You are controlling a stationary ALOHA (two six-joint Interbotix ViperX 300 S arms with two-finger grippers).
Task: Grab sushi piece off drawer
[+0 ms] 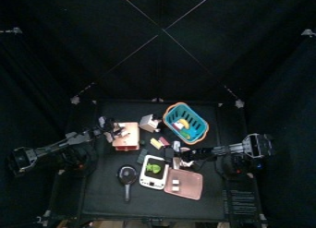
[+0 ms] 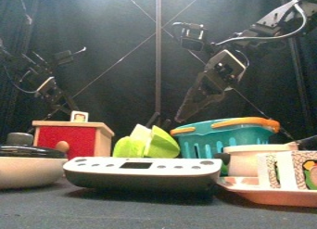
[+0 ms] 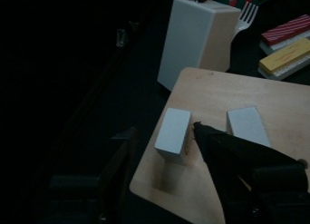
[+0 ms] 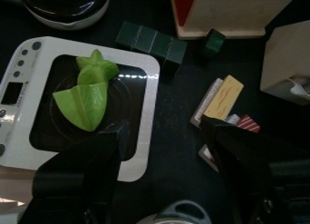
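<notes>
The left gripper (image 3: 158, 141) is seen spread wide at the drawer (image 3: 273, 96), where a sushi piece (image 3: 173, 134) is laid between its jaws; the right gripper (image 4: 155, 132) is released above a scale (image 4: 24, 73)

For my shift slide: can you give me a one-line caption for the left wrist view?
Left tool open above the drawer top, two pale sushi pieces lying apart on it.
</notes>
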